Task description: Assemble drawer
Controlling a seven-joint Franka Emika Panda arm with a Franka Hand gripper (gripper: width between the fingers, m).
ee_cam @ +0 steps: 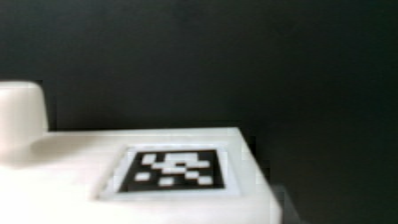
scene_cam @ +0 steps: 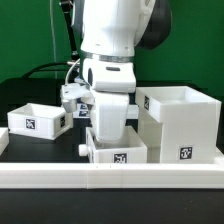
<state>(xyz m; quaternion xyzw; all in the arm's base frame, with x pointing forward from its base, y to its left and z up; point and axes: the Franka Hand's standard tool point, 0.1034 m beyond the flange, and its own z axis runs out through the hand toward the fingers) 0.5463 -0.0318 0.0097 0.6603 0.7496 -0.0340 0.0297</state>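
The drawer is in three white tagged parts. The large open housing (scene_cam: 180, 125) stands at the exterior view's right. One small tray (scene_cam: 35, 119) lies at the left. A second small tray (scene_cam: 118, 151) sits in the front middle, against the border wall. My gripper (scene_cam: 108, 132) reaches down into this middle tray, and its fingers are hidden behind the hand and the tray wall. The wrist view shows that tray's white wall (ee_cam: 107, 150) and square tag (ee_cam: 175, 168) very close and blurred, with a rounded white shape (ee_cam: 18, 115) beside them. No fingertips show.
The long white border wall (scene_cam: 110, 179) runs along the front, just before the middle tray. The black table (scene_cam: 30, 150) lies between the parts. Cables (scene_cam: 72, 75) hang beside the arm. A green backdrop is behind.
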